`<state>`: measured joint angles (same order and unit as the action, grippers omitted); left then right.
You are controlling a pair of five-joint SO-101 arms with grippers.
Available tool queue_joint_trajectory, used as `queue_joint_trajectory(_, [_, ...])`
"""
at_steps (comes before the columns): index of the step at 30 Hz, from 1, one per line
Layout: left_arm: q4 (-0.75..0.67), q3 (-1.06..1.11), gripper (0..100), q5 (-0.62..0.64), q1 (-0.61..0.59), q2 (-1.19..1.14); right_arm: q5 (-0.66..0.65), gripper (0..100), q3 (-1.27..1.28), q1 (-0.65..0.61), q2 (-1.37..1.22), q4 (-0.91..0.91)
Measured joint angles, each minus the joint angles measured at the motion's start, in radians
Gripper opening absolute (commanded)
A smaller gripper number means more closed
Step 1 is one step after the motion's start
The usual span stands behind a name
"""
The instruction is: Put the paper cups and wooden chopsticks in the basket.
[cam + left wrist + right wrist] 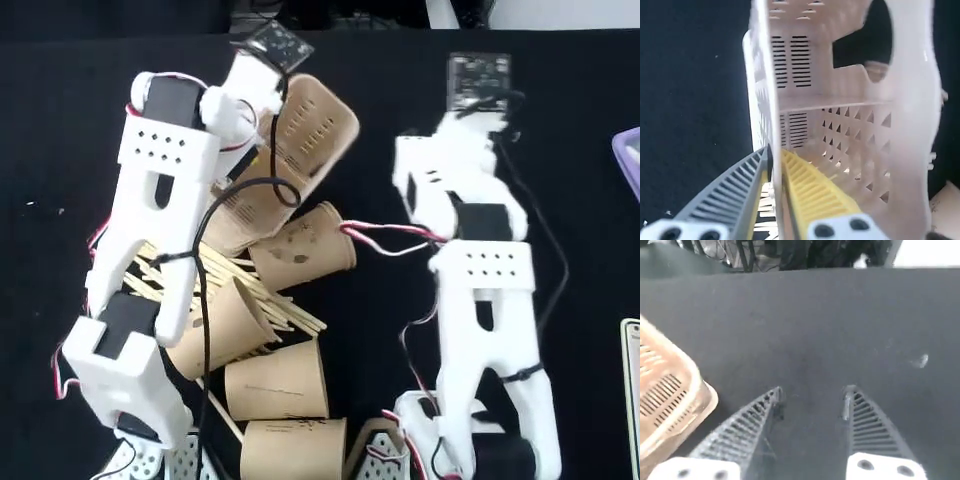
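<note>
- Where the left tool (774,156) meets the basket (840,125), its grey and yellow fingers are closed tight on the basket's slotted wall, with the thin wall pinched between them.
- From the high view the basket (322,122) is tan, sits at the far side of the black table (80,120) and looks tipped rather than flat. Its open side cannot be made out from there.
- Four paper cups (300,252) lie on their sides outside the basket. The nearest is just beside the basket's lower end. The other three trail away from it toward the arm bases, the last one well apart from the basket.
- The chopsticks (262,290) lie in a loose fan on the table, near the basket's lower end. They sit between the nearest cup and the next one, and are partly hidden under the left arm.
- The right tool (812,396) has its two grey fingers spread wide with nothing between them. It hangs over bare table, with a corner of the basket (665,390) off to one side of it.
</note>
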<state>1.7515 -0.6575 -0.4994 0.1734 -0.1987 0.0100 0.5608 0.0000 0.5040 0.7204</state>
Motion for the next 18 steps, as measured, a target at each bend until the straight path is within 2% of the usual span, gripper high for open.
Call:
queue_joint_trajectory(4, [-0.018,0.025,3,-0.029,0.005,0.015,0.002,20.1,0.000,-0.080,0.000,-0.015])
queue_joint_trajectory(8, [-0.037,0.041,3,-0.034,0.003,0.023,0.002,20.2,0.000,-0.133,-0.011,-0.106])
queue_joint_trajectory(18, [-0.026,0.041,3,-0.034,0.086,0.031,-0.006,20.1,0.098,-0.181,-0.018,-0.216])
